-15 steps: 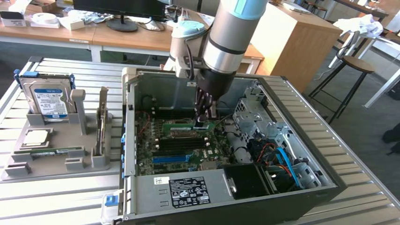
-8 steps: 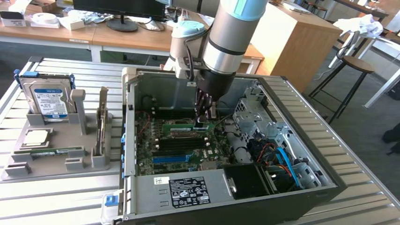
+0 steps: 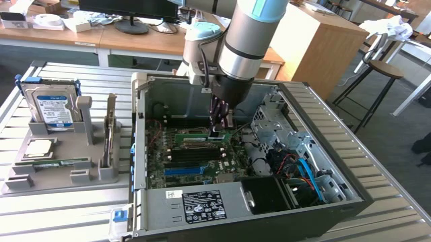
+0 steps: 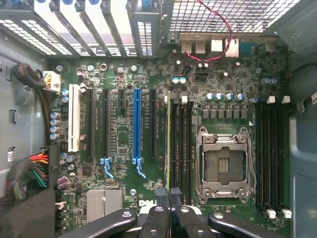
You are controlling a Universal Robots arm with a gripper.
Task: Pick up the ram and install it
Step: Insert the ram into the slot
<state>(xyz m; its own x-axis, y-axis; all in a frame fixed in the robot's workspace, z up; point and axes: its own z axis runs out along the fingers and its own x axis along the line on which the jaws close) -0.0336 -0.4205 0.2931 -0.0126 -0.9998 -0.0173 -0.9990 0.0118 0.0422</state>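
While gripping the ram (image 4: 168, 144) edge-on between clenched fingers (image 4: 162, 198), hangs low inside the open tower case (image 3: 140, 101), right over the motherboard (image 4: 120, 139). Judged to be in the install step, with the pick-up done and no seating yet visible. Holds the stick as a thin green-yellow line running parallel with the black memory slots (image 4: 183, 148), between the blue expansion slot (image 4: 137, 124) and the CPU socket (image 4: 224, 163). Cannot tell whether directly above a slot or just beside one. Calls, by judgement, for squaring that thin edge with one narrow slot along its whole length, keeping it upright and pressing evenly, since so slim and rigid a board would likely bind or flex if tilted. Shows white plastic latches (image 4: 270, 99) at the ends of a second bank of black slots (image 4: 271, 153) beyond the socket. Shows also a bare socket framed in bright stamped metal, a finned silver heatsink (image 4: 101, 203), round blue-topped capacitors (image 4: 225, 96) and perforated sheet steel in the case walls. Also in sight: a like green stick (image 3: 54, 162) lying flat in the grey moulded fixture (image 3: 101, 174) on the ribbed metal counter (image 3: 397, 201), well apart from the case.
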